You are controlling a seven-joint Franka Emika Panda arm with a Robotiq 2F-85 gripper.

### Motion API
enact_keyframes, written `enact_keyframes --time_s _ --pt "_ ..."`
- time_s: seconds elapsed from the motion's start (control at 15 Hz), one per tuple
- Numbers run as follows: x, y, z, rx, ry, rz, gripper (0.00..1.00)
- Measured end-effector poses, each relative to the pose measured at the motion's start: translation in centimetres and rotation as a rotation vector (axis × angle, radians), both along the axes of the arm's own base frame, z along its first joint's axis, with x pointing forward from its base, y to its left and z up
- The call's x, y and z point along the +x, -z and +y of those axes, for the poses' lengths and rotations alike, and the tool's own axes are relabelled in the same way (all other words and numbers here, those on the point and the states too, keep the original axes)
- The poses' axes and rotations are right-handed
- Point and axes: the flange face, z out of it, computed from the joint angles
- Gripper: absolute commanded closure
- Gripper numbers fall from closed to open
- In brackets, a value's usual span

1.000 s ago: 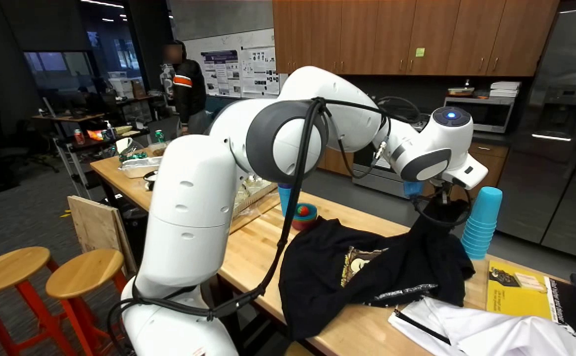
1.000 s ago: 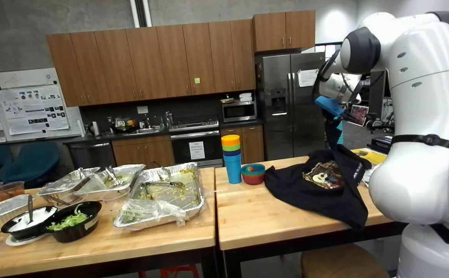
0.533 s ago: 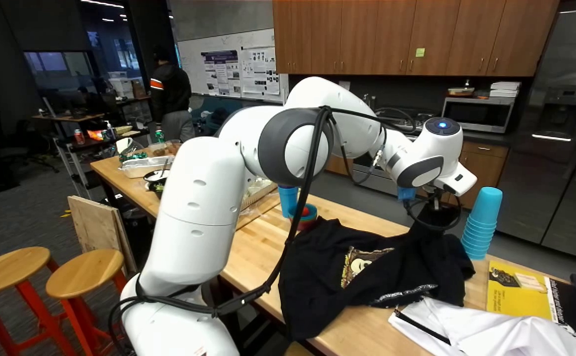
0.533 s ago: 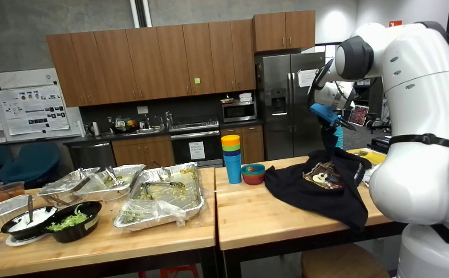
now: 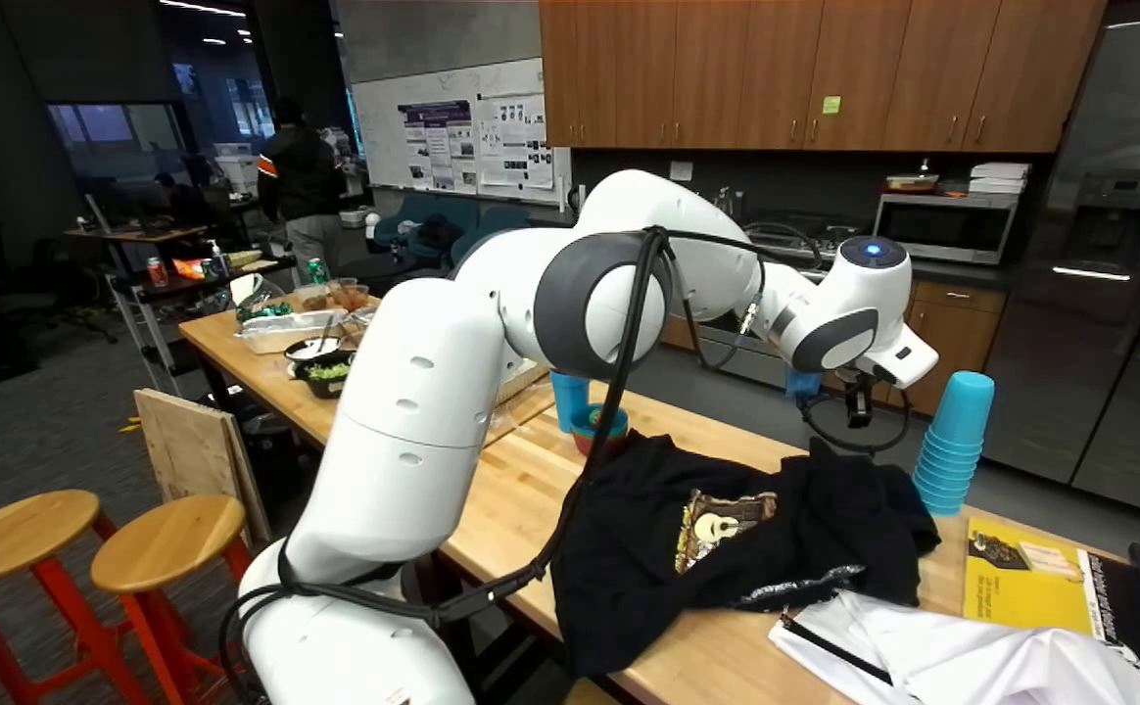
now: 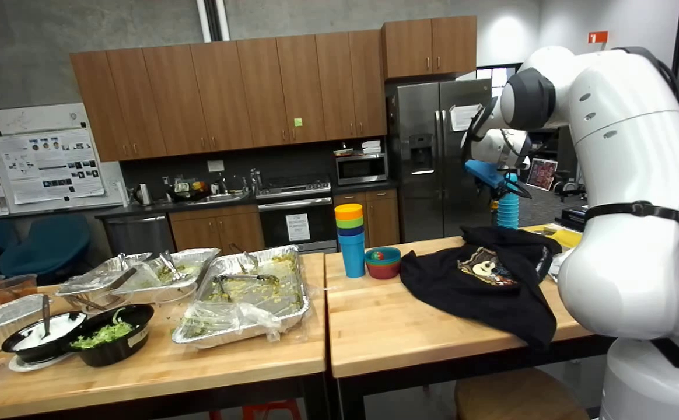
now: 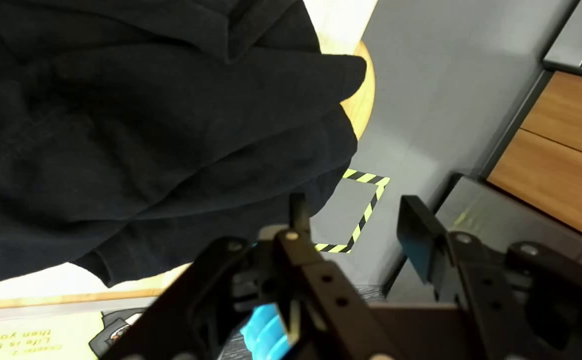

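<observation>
Presently, the gripper (image 7: pixel 355 225) stands with its fingers (image 7: pixel 421 240) spread apart, and in the wrist view no fabric is between them. It hangs above the black shirt with a guitar print (image 5: pixel 795 534), near but not touching, as both exterior views show. The shirt lies crumpled on the wooden table (image 6: pixel 386 338), and one corner of it goes over the front edge.

From this position, I see several possible troubles. If the fingers come together at this height, they would probably take only air, because the fabric is below them. If they go lower without good aim, they might pinch one thin fold, and this soft cloth could slide out. The hanging corner is perhaps another weak point: a pull toward that edge could let its weight draw the rest down.

The tall stack of blue cups (image 5: pixel 952 446) stands near the gripper, so a sideways swing could knock it over. The black cable loop (image 5: pixel 872 450) hangs beside the gripper, and I think it may hook a cup or a fold. The white cloth (image 5: pixel 962 646) meets the hem of the shirt; which one is on top I cannot tell surely, so dragging the shirt might carry it along and disturb also the yellow-and-black book (image 5: pixel 1030 578) just beside it.
</observation>
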Motion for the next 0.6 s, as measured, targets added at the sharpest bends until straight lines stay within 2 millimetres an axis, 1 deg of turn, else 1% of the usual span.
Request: enact_keyframes --time_s 0.2,0.33,0.4,0.53,0.6 --pt "0.1 0.4 -0.2 -0.004 -0.025 0.057 0.01" --pt "-0.6 0.6 -0.3 -0.007 -0.08 0.121 0.0" --pt "-1.3 0.5 -0.5 -0.01 -0.122 0.164 0.0" --pt "-3.4 0.2 -1.4 -0.014 -0.205 0.25 0.0" --pt "-5.0 -0.1 -2.0 -0.017 -0.242 0.298 0.0"
